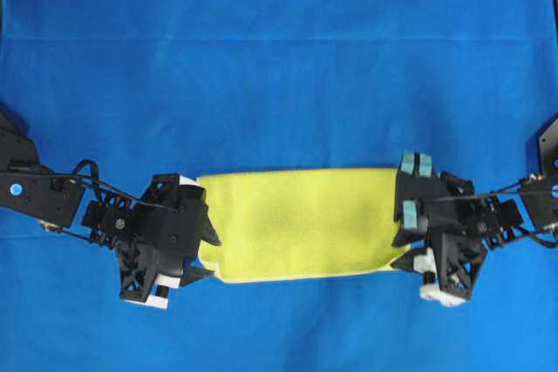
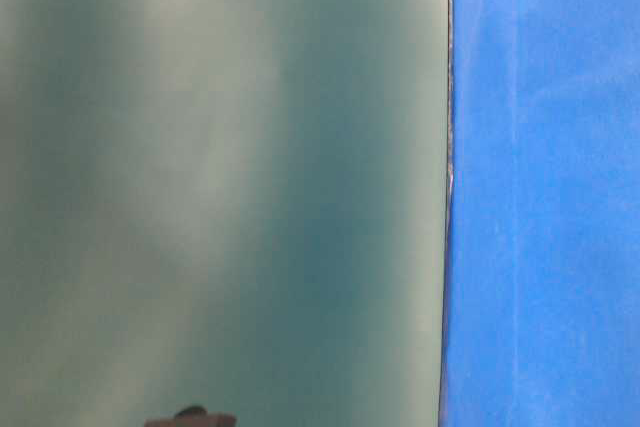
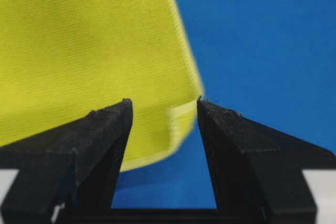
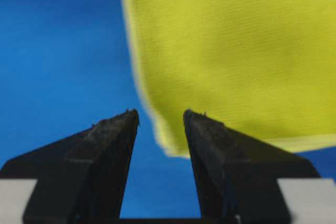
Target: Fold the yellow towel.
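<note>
Two claws sat at the short ends of the towel, which lay folded into a wide band on the blue cloth covering the counter, near the middle of the overhead view and a little toward its lower edge. We saw the left claw at the towel's left end and the right claw at its right end, each touching or overlapping that end from above.

In the left wrist view the left claw stood partly open, its jaws apart with the towel's hemmed corner lying between the tips; the cloth looked loose there, pinched by neither jaw. In the right wrist view the right claw also stood open, its tips apart just at the towel's lower corner, and it gripped nothing.

The towel's long upper edge ran nearly straight, while the lower edge showed a pale hem and a slightly lifted corner at the right. Blue cloth spread wide and bare above the towel, and a narrower strip lay below it. The table-level view gave us only a blurred greenish surface beside blue cloth.
</note>
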{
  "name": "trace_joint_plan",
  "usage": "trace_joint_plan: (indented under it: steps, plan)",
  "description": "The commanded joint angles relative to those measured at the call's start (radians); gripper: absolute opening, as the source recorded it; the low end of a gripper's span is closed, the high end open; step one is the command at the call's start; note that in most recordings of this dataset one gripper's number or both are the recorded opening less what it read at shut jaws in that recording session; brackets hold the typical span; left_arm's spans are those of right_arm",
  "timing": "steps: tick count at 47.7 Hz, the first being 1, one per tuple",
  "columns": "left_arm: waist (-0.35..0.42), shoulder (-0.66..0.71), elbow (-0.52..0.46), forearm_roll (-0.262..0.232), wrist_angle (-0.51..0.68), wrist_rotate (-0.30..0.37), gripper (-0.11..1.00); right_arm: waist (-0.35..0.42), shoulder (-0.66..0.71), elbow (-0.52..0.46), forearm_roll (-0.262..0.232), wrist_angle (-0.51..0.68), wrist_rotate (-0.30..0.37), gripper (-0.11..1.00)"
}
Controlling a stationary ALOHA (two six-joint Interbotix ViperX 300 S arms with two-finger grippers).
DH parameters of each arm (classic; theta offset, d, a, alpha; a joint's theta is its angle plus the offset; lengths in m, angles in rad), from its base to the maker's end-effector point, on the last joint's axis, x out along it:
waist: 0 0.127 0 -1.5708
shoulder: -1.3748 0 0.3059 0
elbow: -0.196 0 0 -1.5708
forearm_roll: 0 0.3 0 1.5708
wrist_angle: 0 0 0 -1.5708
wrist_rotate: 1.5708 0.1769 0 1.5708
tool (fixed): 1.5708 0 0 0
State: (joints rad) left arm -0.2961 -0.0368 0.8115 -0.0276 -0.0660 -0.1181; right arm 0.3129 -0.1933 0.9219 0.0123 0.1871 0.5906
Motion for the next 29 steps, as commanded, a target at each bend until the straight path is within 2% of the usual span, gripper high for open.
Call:
trace_joint_plan:
  steps: [1, 9, 15, 21, 29]
  plan:
    - [0.044, -0.025, -0.014, 0.000, 0.009, 0.015, 0.50, -0.057, -0.026, 0.002, -0.023, 0.011, -0.002, 0.48]
    - [0.137, -0.025, -0.011, 0.000, 0.054, 0.057, 0.50, -0.202, -0.041, 0.014, -0.120, 0.067, -0.003, 0.48]
    - [0.186, -0.018, -0.002, 0.000, 0.060, 0.064, 0.50, -0.264, -0.034, 0.015, -0.183, 0.091, -0.003, 0.48]
    - [0.210, -0.005, 0.014, 0.000, 0.060, 0.066, 0.50, -0.291, -0.020, 0.017, -0.210, 0.089, -0.003, 0.48]
    - [0.216, 0.018, 0.020, 0.000, 0.057, 0.066, 0.50, -0.299, 0.028, 0.018, -0.215, 0.077, -0.003, 0.48]
